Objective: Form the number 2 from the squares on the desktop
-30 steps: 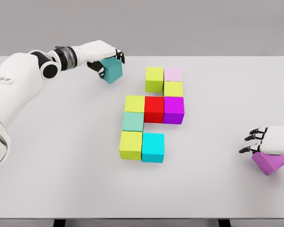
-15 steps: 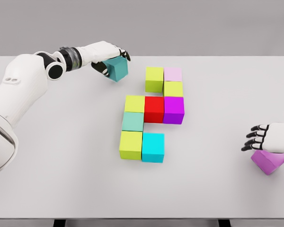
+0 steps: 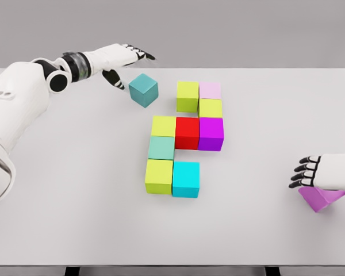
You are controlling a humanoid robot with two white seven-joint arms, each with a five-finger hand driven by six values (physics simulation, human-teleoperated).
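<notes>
Misalignment is looking like the main risk: the teal cube (image 3: pixel 144 89) is sitting on the table (image 3: pixel 69 201) turned at an angle, just left of the top green cube (image 3: pixel 187 95) with a gap between them, so it is not lying flush with the row. A careless push from the left hand (image 3: pixel 118 57) could be knocking the green and pale pink cube (image 3: pixel 210 89) out of line, or spinning the teal one further. The left hand is hovering just up and left of the teal cube, fingers spread and holding nothing, thumb pointing down towards it but not touching. The rest of the figure is sitting mid-table: a yellow-green, red (image 3: pixel 187 132) and magenta row, then mint, then a yellow-green and cyan (image 3: pixel 186 179) bottom row that is appearing one cube short. At the right edge the right hand (image 3: pixel 319 173) is resting over a tilted purple cube (image 3: pixel 319 197), fingers curling; whether it is gripping cannot be told. A tilted cube could be slipping or landing crooked.
</notes>
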